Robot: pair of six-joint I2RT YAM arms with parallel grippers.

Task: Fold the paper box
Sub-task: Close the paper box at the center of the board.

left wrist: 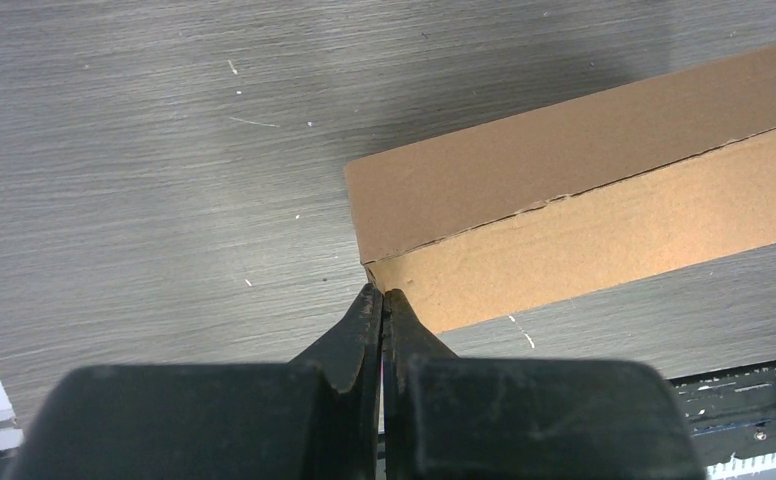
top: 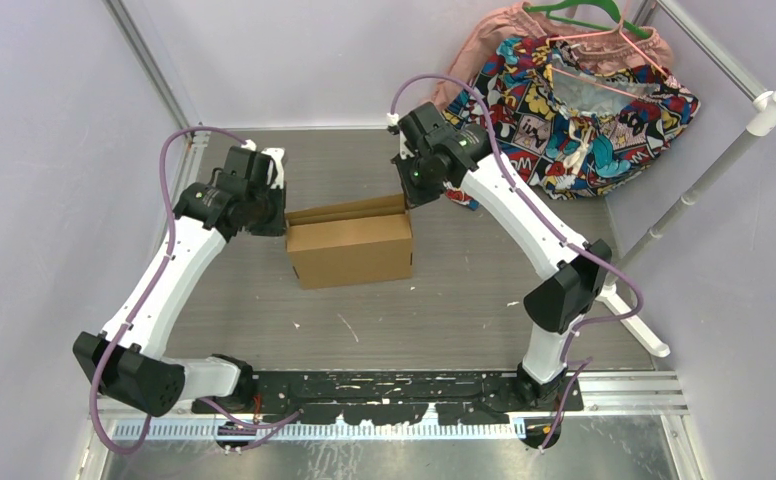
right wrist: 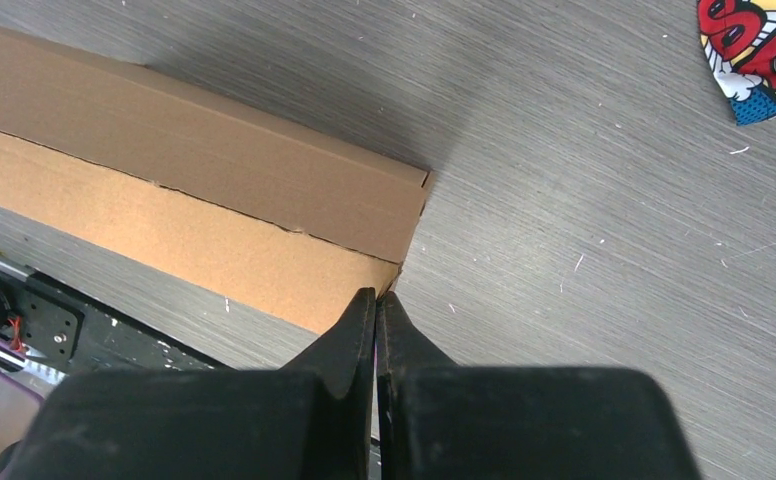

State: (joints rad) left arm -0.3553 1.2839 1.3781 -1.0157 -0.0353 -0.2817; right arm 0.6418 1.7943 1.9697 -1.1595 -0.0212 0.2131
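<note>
The paper box is plain brown cardboard, folded into an open-topped box lying across the middle of the table. My left gripper is shut, its tips touching the box's left end. In the left wrist view the shut tips meet the lower corner of the box; nothing shows between the jaws. My right gripper is shut at the box's right end. In the right wrist view its tips touch the corner of the box, also with nothing between them.
A colourful comic-print cloth on a pink hanger lies at the back right; a corner of it shows in the right wrist view. A grey rail with a white tube runs along the right. The black base plate lies at the near edge.
</note>
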